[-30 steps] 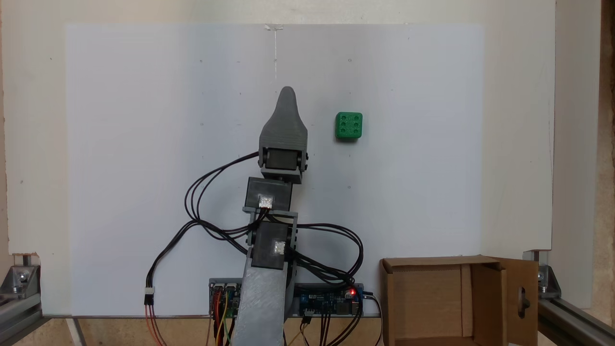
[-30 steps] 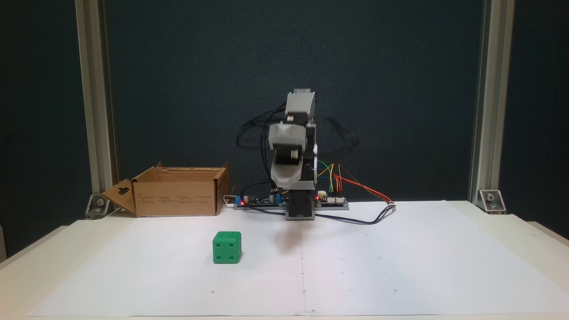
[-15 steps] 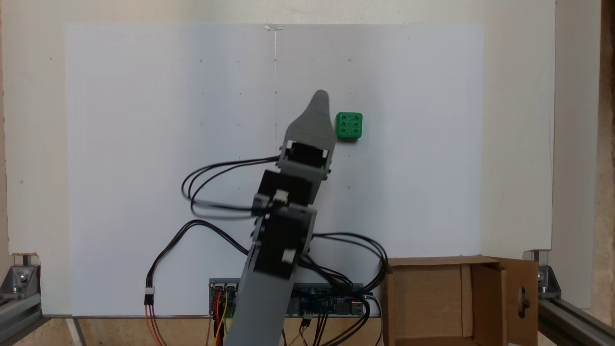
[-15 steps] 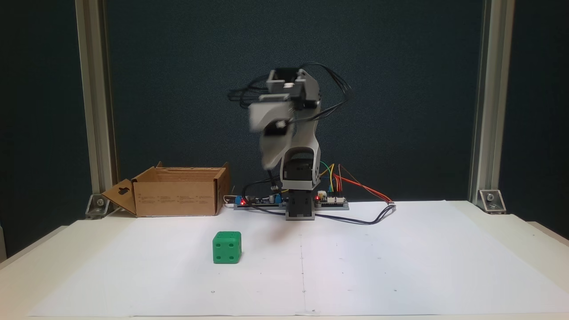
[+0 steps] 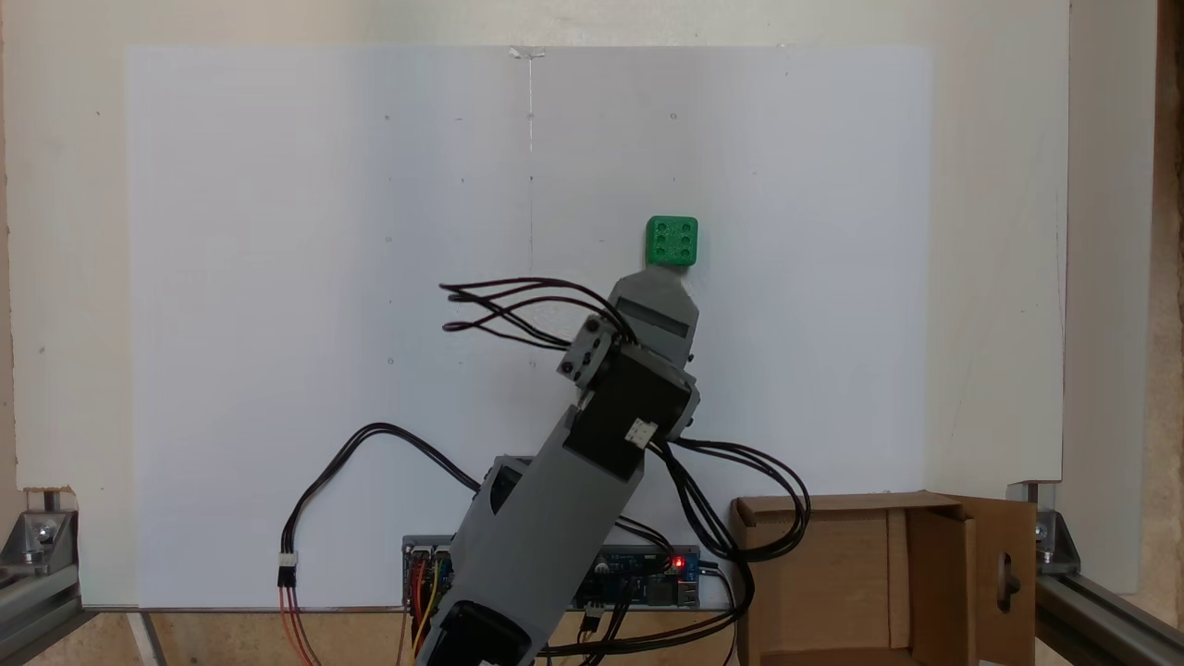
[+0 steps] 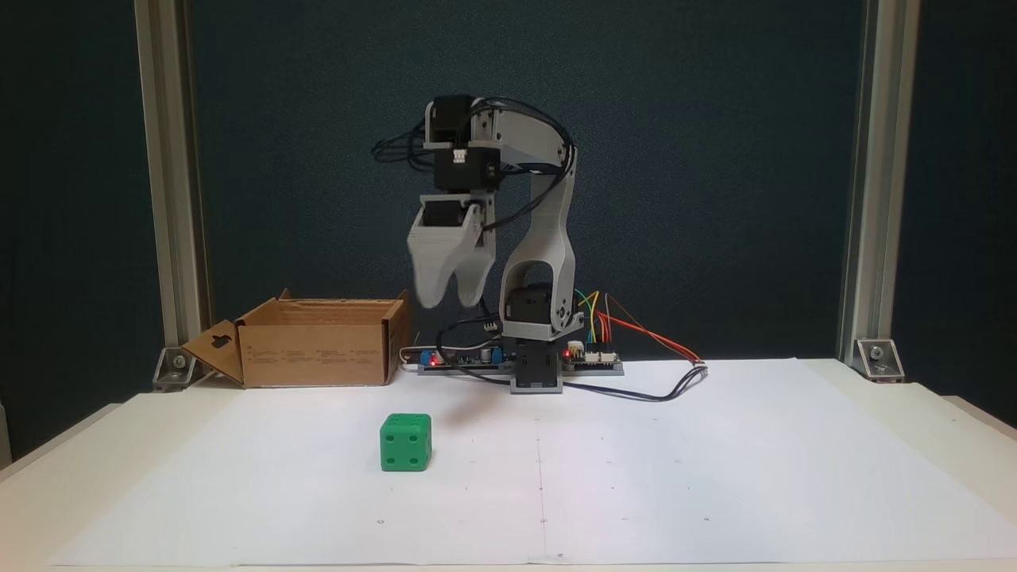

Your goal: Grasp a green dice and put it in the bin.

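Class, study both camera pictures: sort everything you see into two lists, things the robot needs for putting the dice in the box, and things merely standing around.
Needed for the job:
- green dice, on the white sheet
- cardboard bin, open, beside the arm's base
- gripper, raised above the table

Just there:
- circuit boards with coloured wires
- white paper sheet
- metal frame posts

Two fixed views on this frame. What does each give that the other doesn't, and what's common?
In a fixed view, the green dice shows its six-pip top, the bin shows its open inside, and the arm lines up toward the dice.

In a fixed view, the gripper hangs well above the table with its jaws pointing down and their tips looking slightly parted. The dice shows a four-pip side face.

In both fixed views, the dice sits on the white sheet, free of the jaws and outside the bin.
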